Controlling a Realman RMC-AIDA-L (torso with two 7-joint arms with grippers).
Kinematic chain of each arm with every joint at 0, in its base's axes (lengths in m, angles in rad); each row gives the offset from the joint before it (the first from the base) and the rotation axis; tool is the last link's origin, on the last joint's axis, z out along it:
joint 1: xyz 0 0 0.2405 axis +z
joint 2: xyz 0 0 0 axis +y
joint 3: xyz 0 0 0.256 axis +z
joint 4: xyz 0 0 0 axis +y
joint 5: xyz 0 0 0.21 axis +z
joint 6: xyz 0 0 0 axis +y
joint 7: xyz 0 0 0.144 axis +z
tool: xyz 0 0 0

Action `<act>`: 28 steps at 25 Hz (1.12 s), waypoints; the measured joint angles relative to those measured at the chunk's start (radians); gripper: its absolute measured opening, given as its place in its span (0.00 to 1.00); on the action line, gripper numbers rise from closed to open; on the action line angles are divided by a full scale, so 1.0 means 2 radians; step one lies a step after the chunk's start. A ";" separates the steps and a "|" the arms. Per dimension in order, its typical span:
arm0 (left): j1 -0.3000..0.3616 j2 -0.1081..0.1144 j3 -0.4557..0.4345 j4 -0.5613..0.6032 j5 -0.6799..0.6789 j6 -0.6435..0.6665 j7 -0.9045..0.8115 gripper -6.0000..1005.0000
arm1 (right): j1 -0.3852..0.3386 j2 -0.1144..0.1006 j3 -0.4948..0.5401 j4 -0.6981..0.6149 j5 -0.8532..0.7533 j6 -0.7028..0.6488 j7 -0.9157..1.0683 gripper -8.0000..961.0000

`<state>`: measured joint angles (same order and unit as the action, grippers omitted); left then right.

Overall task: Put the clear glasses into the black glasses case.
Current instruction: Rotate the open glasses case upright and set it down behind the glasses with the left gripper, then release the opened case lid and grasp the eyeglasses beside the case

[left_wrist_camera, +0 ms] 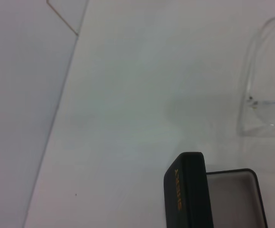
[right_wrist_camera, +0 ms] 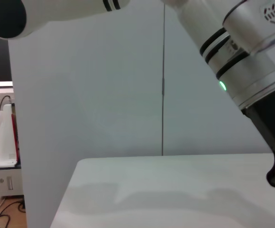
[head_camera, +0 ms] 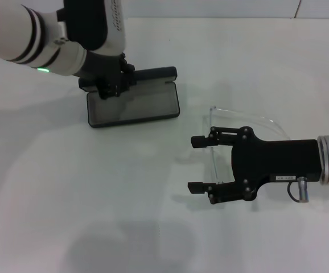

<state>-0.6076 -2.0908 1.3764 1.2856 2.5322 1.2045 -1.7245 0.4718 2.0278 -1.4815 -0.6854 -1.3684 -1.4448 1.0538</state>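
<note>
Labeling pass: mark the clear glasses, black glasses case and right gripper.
clear glasses (head_camera: 214,149): head view, on the front lens strip between the fingers.
black glasses case (head_camera: 133,105): head view, on the open grey lining.
right gripper (head_camera: 197,164): head view, midway between its open fingertips.

Open black glasses case (head_camera: 133,105) is lying w/ its grey tray facing up, but the left end effector (head_camera: 112,85) is sitting over its far-left corner, blocking entry from that side; the tray's right and near parts are showing unobstructed. White worktop (head_camera: 96,193) betw. case and the clear glasses (head_camera: 233,122) is lying bare. Right end effector (head_camera: 197,165), fingers spread wide, is hovering over the glasses, its body covering their right part. Bare worktop is stretching along the near edge.
</note>
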 joint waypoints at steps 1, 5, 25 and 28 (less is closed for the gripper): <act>-0.001 0.000 0.003 -0.001 0.002 0.000 -0.002 0.32 | 0.001 0.000 0.000 0.000 0.000 0.001 0.000 0.83; -0.002 0.000 0.013 -0.002 0.008 0.003 -0.008 0.33 | 0.003 0.000 0.000 0.000 0.000 0.002 0.000 0.83; 0.011 0.000 0.025 0.011 -0.002 -0.021 -0.042 0.45 | 0.004 0.000 0.002 0.000 0.000 0.009 0.000 0.83; 0.028 0.001 0.004 0.033 -0.053 -0.021 -0.040 0.55 | 0.002 0.000 0.003 0.000 0.000 0.008 0.001 0.83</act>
<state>-0.5513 -2.0896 1.3842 1.3524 2.4265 1.1622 -1.8048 0.4765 2.0278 -1.4760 -0.6857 -1.3676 -1.4288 1.0558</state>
